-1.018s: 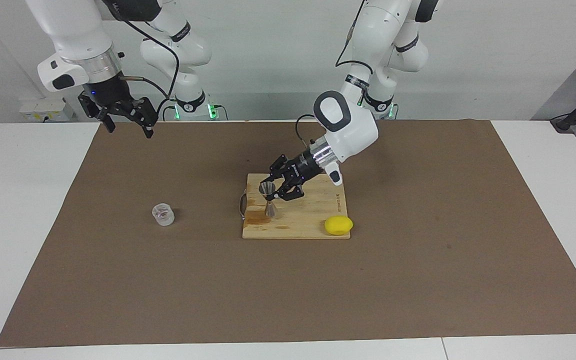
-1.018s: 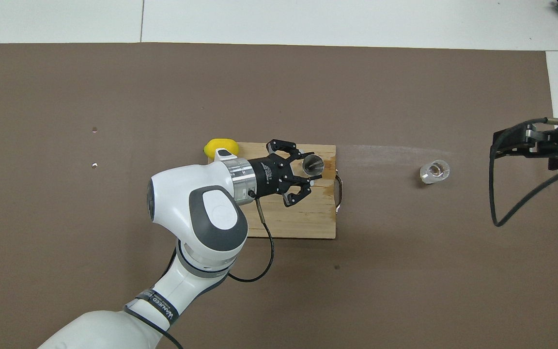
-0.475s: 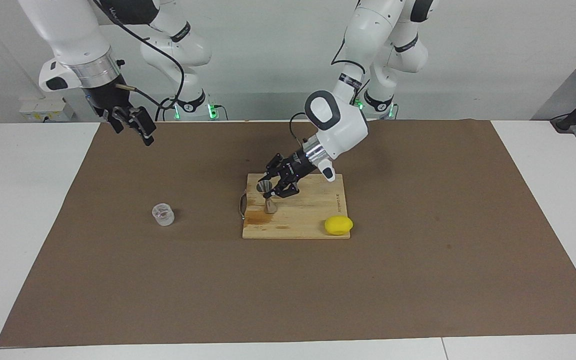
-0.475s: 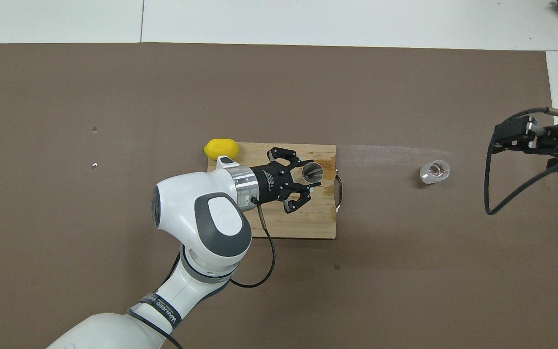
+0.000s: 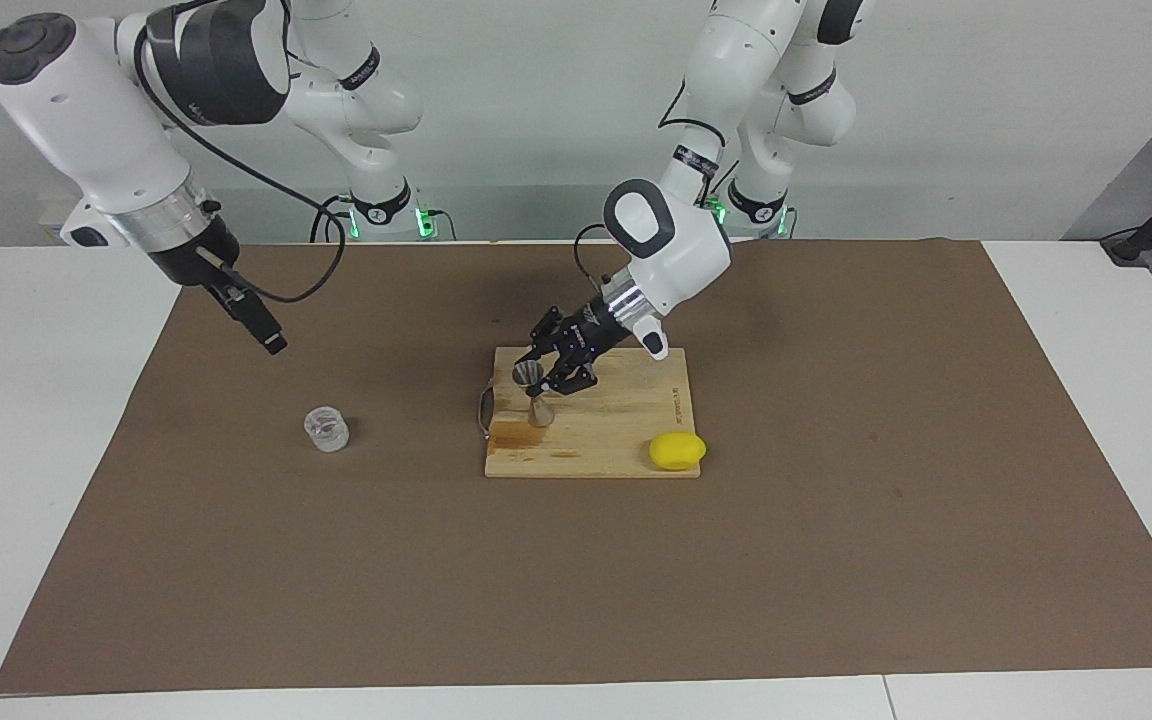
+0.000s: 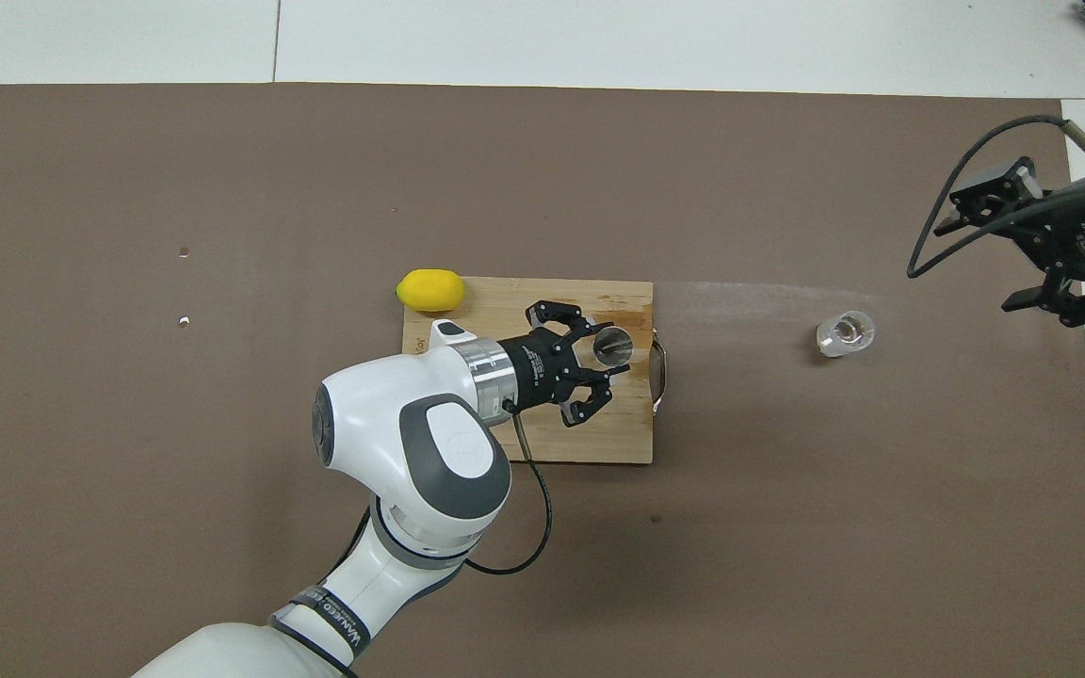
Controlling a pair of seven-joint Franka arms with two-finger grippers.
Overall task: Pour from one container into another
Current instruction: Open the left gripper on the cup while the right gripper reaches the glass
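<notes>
The steel jigger (image 5: 535, 392) (image 6: 612, 346) stands on the wooden cutting board (image 5: 616, 432) (image 6: 542, 443), near its handle end. My left gripper (image 5: 542, 377) (image 6: 608, 349) reaches in from the side and is shut on the jigger's upper cone. The clear glass cup (image 5: 326, 429) (image 6: 846, 332) sits alone on the brown mat toward the right arm's end. My right gripper (image 5: 271, 340) (image 6: 976, 256) hangs open in the air over the mat beside the cup, holding nothing.
A yellow lemon (image 5: 677, 451) (image 6: 429, 289) lies at the board's corner farthest from the robots, toward the left arm's end. The board has a metal handle (image 6: 661, 365) on the cup's side. The brown mat (image 5: 836, 560) covers most of the white table.
The right arm has swung and turned its open gripper lower, toward the cup. The left gripper has shifted slightly nearer to the robots, still shut on the jigger.
</notes>
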